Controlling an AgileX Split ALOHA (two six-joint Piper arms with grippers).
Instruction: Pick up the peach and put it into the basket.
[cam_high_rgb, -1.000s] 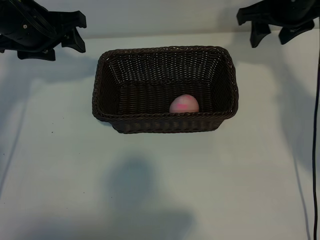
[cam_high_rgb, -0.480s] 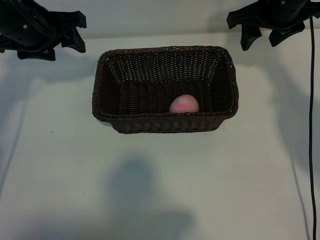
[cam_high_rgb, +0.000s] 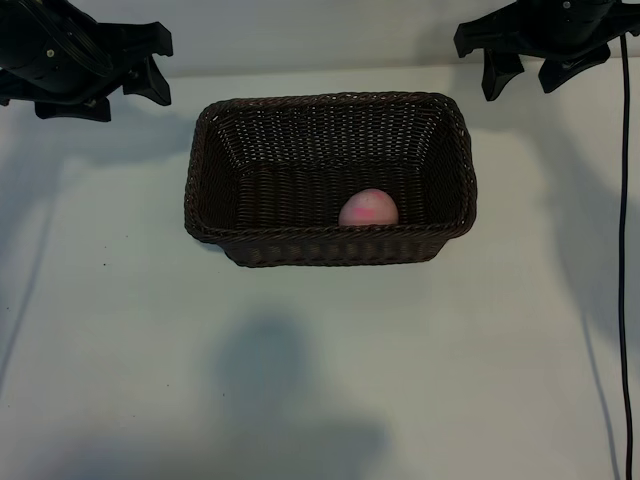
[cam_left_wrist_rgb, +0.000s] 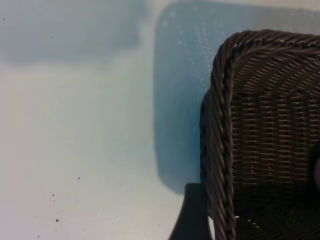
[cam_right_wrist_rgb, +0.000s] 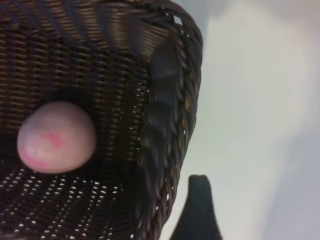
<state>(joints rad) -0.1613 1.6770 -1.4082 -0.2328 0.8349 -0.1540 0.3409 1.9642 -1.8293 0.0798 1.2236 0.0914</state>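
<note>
The peach (cam_high_rgb: 368, 208), pale pink with a magenta blotch, lies inside the dark-brown wicker basket (cam_high_rgb: 330, 99), against its near wall and right of middle. The right wrist view shows the peach (cam_right_wrist_rgb: 56, 137) on the basket floor beside the braided rim (cam_right_wrist_rgb: 170, 100). My left gripper (cam_high_rgb: 160, 68) hangs open and empty above the table, off the basket's far left corner. High off the far right corner, my right gripper (cam_high_rgb: 522, 84) is also open with nothing in it. One dark finger (cam_left_wrist_rgb: 192, 215) shows beside the basket's rim (cam_left_wrist_rgb: 222, 125) in the left wrist view.
The basket stands mid-table on a pale surface. A black cable (cam_high_rgb: 624, 250) hangs down along the right edge of the exterior view. A broad shadow (cam_high_rgb: 270, 380) lies on the table in front of the basket.
The right arm has shifted a little to the left and then held still; its cable now hangs further in. The left arm, peach and basket have not moved.
</note>
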